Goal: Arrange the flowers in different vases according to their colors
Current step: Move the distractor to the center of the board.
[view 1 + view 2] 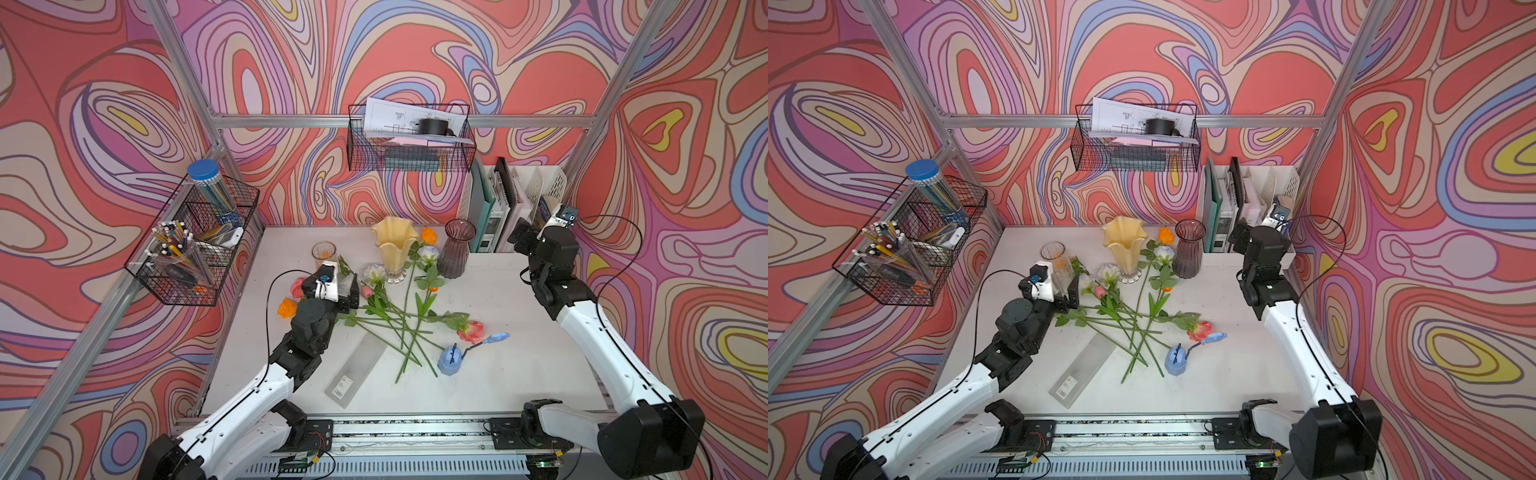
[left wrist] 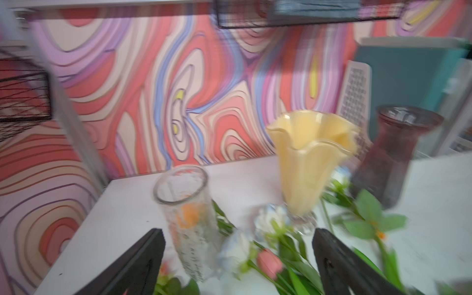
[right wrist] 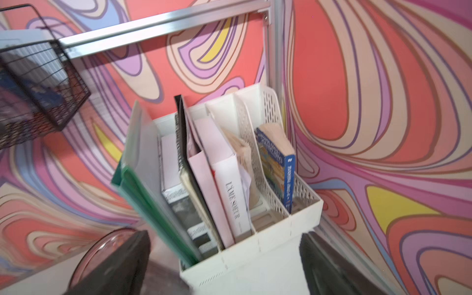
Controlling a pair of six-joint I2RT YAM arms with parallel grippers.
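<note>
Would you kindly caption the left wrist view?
Open left gripper faces clear glass cylinder vase, creamy-yellow wavy-rimmed vase, smoky-purple ribbed vase.

You're seeing the wavy-rimmed vase (image 1: 394, 245) glowing creamy yellow, the ribbed vase (image 1: 456, 254) showing smoky purple, the glass cylinder vase (image 1: 323, 252) reading clear with a faint pattern. Green stems (image 1: 400, 328) are crossing the white table (image 1: 519, 374), carrying an orange rose (image 1: 286, 308), a coral-pink rose (image 1: 471, 331) and a white, pale-blue rose (image 1: 428, 252). The wall (image 1: 415, 50) is swirling coral, lilac, blue and yellow.
</note>
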